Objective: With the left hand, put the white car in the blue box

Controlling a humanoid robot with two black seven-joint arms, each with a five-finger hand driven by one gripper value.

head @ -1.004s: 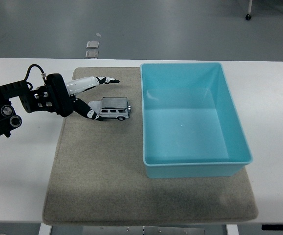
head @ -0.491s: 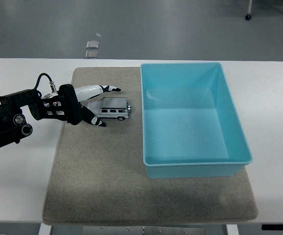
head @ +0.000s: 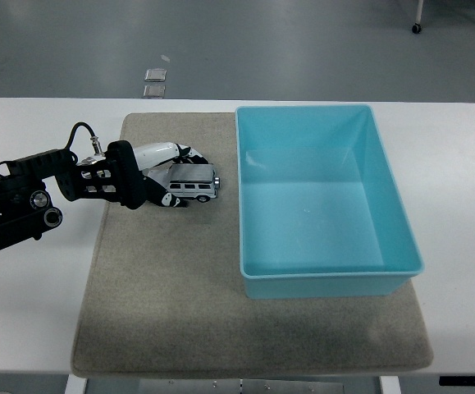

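Note:
The white toy car [head: 196, 185] lies on the beige mat [head: 171, 287], just left of the blue box [head: 330, 268]. My left hand [head: 184, 176] reaches in from the left and is closed around the car. Its white fingers [head: 189, 152] curl over the car's far side and the thumb [head: 170, 199] presses the near side. The car still rests on the mat, a short gap from the box's left wall. The box is open-topped and empty. The right hand is out of view.
The mat covers the middle of the white table [head: 32, 312]; the box stands on its right half. My black forearm [head: 32, 197] lies over the table's left part.
My left hand has moved right and closed: the fingers that stood spread above and behind the car now wrap around it. The car has not moved.

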